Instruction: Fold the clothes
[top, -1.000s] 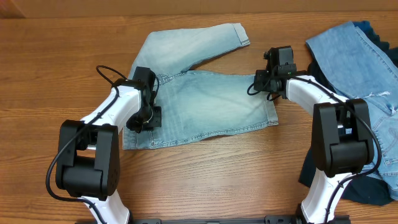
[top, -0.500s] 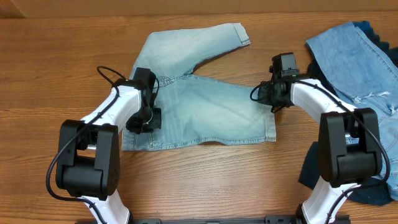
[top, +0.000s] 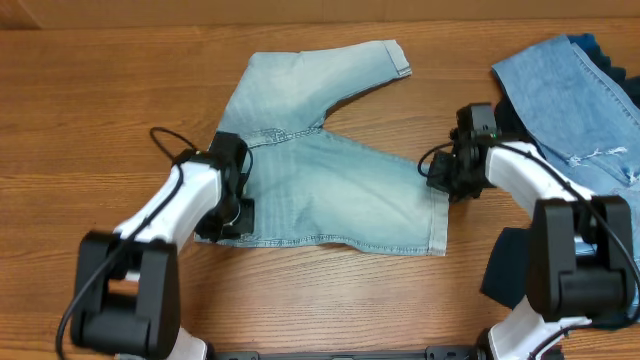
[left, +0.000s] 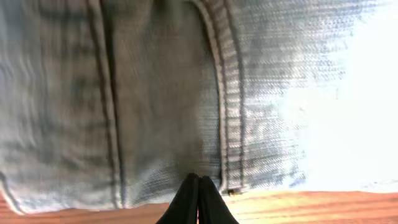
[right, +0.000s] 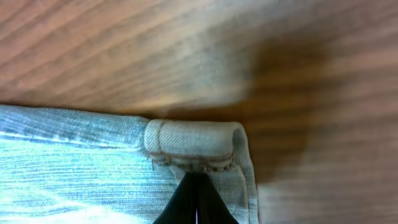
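Pale light-blue denim shorts (top: 330, 190) lie spread flat in the middle of the wooden table, one leg pointing to the back right. My left gripper (top: 222, 222) sits at their left end by the waistband. In the left wrist view it (left: 198, 186) is shut on the shorts' edge (left: 155, 93) beside a double-stitched seam. My right gripper (top: 440, 186) is at the right leg's hem corner. In the right wrist view it (right: 198, 182) is shut on the folded-over hem (right: 193, 140).
Medium-blue ripped jeans (top: 580, 100) lie at the right edge of the table. Dark navy cloth (top: 510, 270) shows beneath them and by the right arm's base. Bare wood (top: 100, 100) surrounds the shorts on the left and front.
The right gripper moved right and toward the front, dragging the leg hem with it. The right leg shifted toward the front and flattened out. The left gripper came slightly toward the front with the waistband.
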